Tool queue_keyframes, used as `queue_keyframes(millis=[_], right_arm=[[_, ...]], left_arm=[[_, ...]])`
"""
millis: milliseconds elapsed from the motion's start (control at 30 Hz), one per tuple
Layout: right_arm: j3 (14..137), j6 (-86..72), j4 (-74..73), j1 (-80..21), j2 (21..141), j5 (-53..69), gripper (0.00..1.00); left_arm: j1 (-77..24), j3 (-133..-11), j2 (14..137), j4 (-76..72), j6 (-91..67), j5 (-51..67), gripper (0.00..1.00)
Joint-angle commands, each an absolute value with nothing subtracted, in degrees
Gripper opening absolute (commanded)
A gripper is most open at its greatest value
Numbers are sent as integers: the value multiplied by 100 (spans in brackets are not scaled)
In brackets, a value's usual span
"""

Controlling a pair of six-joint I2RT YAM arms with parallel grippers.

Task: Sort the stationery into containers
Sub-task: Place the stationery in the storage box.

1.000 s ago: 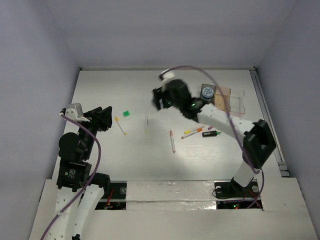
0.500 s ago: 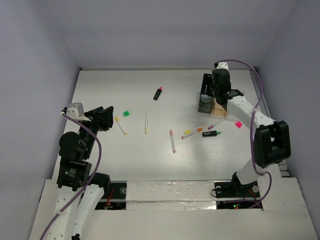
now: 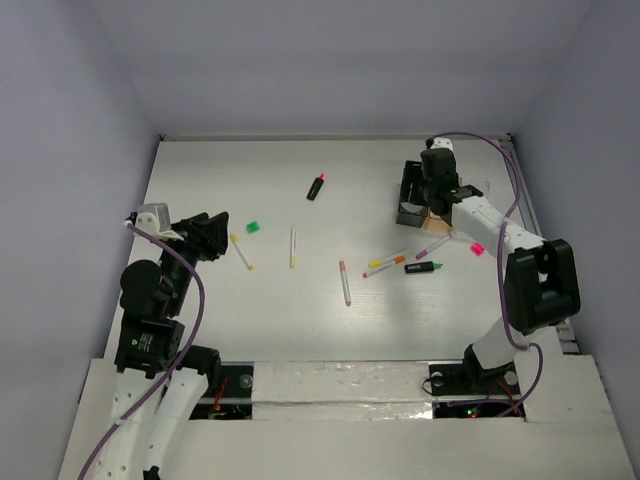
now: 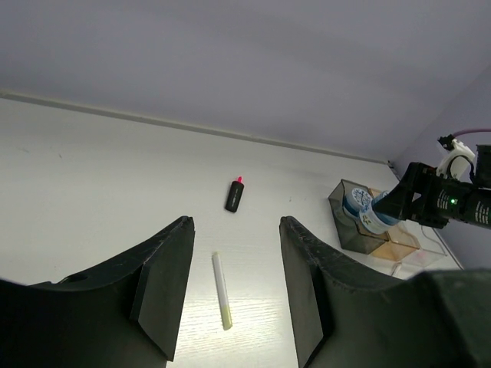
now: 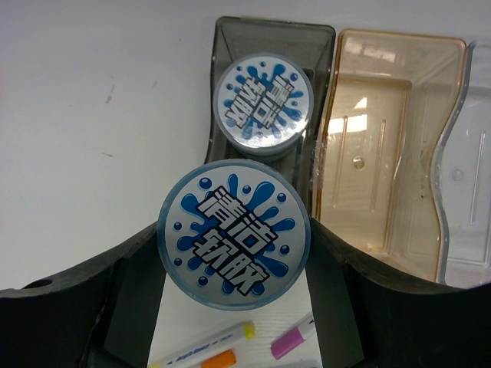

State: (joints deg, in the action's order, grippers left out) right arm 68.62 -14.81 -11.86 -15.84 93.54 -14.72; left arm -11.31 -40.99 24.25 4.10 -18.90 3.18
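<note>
We are looking at a flat white rectangular tabletop [image 3: 200, 175], evenly lit from above. Behind it and at both its sides, plain pale lavender walls [image 3: 330, 60] are rising. A thin grey metal strip [image 3: 530, 215] is running along its right edge.

One roll [image 5: 263, 101] lies in the leftmost tray [image 5: 265, 34] — the other roll [image 5: 232, 233] held above its near end.

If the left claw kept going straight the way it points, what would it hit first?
Likely the far wall or the other arm, passing over the pale yellow-tipped pen, lying low ahead of the open left gripper; the pink-capped black highlighter lies beyond it. The claw is high above the table.
</note>
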Motion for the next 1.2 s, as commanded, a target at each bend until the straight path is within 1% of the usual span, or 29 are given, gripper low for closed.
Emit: queue_keyframes(millis=[0, 267, 367, 467, 567, 600, 700, 800, 933, 967, 1000, 1033, 1067, 1100, 1133, 1167], right_arm=[[6908, -1529, -967, -1485, 9334, -1555, 42], [6978, -1512, -941, -1433, 9518, -1573, 43], [6996, -1512, -940, -1433, 9597, -1556, 49], [7014, -1521, -940, -1433, 9677, -1529, 54], [7014, -1547, -949, -1433, 9677, -1486, 64], [7014, -1556, -949, -1433, 9659, -1485, 75], [7014, -1564, -975, -1433, 9572, -1424, 89], [7022, -1564, -984, -1433, 9379, -1319, 92], [6900, -1608, -827, -1433, 8940, -968, 92], [6778, -1634, -783, -1433, 8834, -775, 90], [6689, -1661, -608, -1494, 8607, -643, 78], [6497, -1687, -502, -1581, 8491, -389, 49], [6495, -1740, -397, -1582, 8377, -256, 49], [6312, -1853, -178, -1686, 8280, -124, 15], [6250, -1924, -89, -1757, 8114, -45, 6], [6188, -1977, -62, -1914, 8060, 234, 0]], left_arm=[[-1169, -4192, 2470, 70, -1863, 422, 45], [-1169, -4192, 2487, 79, -1863, 422, 45], [-1169, -4201, 2496, 79, -1872, 422, 45], [-1169, -4192, 2505, 70, -1872, 431, 45], [-1169, -4201, 2540, 70, -1872, 457, 45], [-1169, -4201, 2575, 79, -1872, 474, 45], [-1169, -4192, 2628, 62, -1872, 527, 45], [-1169, -4192, 2785, 44, -1863, 658, 46], [-1169, -4236, 3181, 44, -1863, 905, 45], [-1169, -4228, 3251, 35, -1872, 957, 45], [-1169, -4236, 3417, 35, -1881, 1071, 45], [-1169, -4254, 3602, 35, -1907, 1185, 43], [-1169, -4254, 3603, 35, -1907, 1187, 42], [-1169, -4263, 3769, 35, -1942, 1282, 40], [-1169, -4271, 3849, 35, -1968, 1335, 39], [-1169, -4263, 3989, -26, -1986, 1379, 36]])
